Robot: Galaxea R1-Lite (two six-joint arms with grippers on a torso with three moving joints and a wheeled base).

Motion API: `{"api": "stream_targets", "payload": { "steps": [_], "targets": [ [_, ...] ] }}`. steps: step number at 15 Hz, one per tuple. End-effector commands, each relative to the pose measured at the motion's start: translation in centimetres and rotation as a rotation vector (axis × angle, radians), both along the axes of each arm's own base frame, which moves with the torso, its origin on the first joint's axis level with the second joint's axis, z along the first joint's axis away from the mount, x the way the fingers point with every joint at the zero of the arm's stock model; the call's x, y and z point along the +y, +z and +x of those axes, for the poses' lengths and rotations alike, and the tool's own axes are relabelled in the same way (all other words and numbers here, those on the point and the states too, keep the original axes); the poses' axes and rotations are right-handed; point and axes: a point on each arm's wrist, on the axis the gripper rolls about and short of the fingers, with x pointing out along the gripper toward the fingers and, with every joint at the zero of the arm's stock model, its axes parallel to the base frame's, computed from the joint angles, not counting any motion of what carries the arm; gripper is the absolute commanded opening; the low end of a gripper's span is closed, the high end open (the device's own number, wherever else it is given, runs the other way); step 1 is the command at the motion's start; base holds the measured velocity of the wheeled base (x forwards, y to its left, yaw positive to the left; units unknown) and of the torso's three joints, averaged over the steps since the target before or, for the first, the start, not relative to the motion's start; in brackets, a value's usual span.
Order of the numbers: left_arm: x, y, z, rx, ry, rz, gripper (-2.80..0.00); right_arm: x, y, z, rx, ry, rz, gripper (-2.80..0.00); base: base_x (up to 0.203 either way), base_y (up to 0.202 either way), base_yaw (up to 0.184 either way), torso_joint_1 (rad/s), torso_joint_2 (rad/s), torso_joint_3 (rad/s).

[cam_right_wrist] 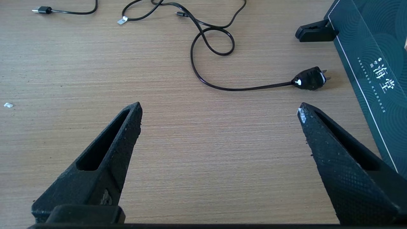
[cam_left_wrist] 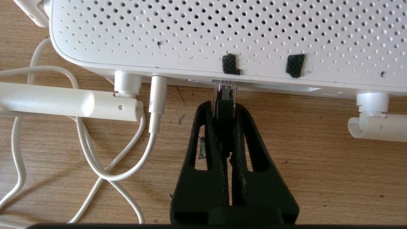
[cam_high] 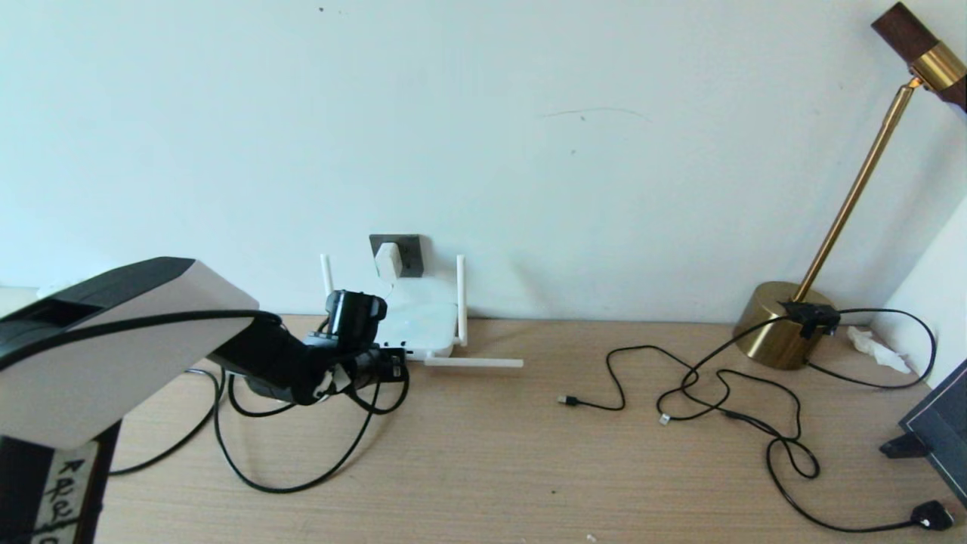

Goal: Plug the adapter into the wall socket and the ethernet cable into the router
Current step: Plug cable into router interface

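The white router (cam_high: 423, 313) lies against the wall with the dark grey wall socket (cam_high: 410, 253) above it. The white adapter (cam_high: 387, 261) sits on the socket plate. My left gripper (cam_high: 393, 366) is at the router's front edge, shut on the black ethernet cable (cam_high: 291, 489), which loops back over the table. In the left wrist view, the left gripper (cam_left_wrist: 224, 106) pinches the connector (cam_left_wrist: 223, 90), whose clear tip reaches the port on the router (cam_left_wrist: 222, 38). My right gripper (cam_right_wrist: 219, 108) hovers open over bare table, holding nothing.
A white cord (cam_left_wrist: 157, 95) is plugged in beside the port, and folded antennas (cam_left_wrist: 63, 101) lie on either side. Thin black cables (cam_high: 725, 393), a black plug (cam_right_wrist: 310, 79), a brass lamp (cam_high: 782, 325) and a dark green box (cam_right_wrist: 372, 63) occupy the right side.
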Motion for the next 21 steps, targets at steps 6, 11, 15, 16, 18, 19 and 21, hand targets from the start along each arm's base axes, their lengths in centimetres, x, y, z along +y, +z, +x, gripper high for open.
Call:
{"api": "stream_targets", "payload": {
  "steps": [6, 11, 15, 16, 18, 19, 21],
  "targets": [
    [-0.08, 0.37, 0.04, -0.015, -0.005, 0.003, -2.8, 0.0, 0.0, 0.01, 0.001, 0.0, 0.0, 0.0, 0.0, 0.0, 0.0, 0.0, 0.0, 0.0],
    [-0.4, 0.38, -0.04, -0.017, -0.012, 0.005, -2.8, 0.0, 0.0, 0.01, 0.001, 0.0, 0.0, 0.0, 0.0, 0.0, 0.0, 0.0, 0.0, 0.0],
    [-0.4, 0.31, -0.03, -0.015, -0.012, 0.005, -2.8, 0.0, 0.0, 0.01, 0.001, 0.0, 0.0, 0.0, 0.0, 0.0, 0.0, 0.0, 0.0, 0.0],
    [-0.41, 0.15, -0.01, -0.012, -0.012, 0.006, -2.8, 0.0, 0.0, 0.01, 0.001, 0.0, 0.0, 0.0, 0.0, 0.0, 0.0, 0.0, 0.0, 0.0],
    [-0.41, -0.02, 0.01, -0.008, -0.012, 0.007, -2.8, 0.0, 0.0, 0.01, 0.001, 0.0, 0.0, 0.0, 0.0, 0.0, 0.0, 0.0, 0.0, 0.0],
    [-0.41, -0.05, -0.02, -0.007, -0.012, 0.008, -2.8, 0.0, 0.0, 0.01, 0.001, 0.0, 0.0, 0.0, 0.0, 0.0, 0.0, 0.0, 0.0, 0.0],
    [-0.5, -0.08, -0.04, -0.006, -0.015, 0.008, -2.8, 0.0, 0.0, 0.01, 0.001, 0.0, 0.0, 0.0, 0.0, 0.0, 0.0, 0.0, 0.0, 0.0]
  ]
}}
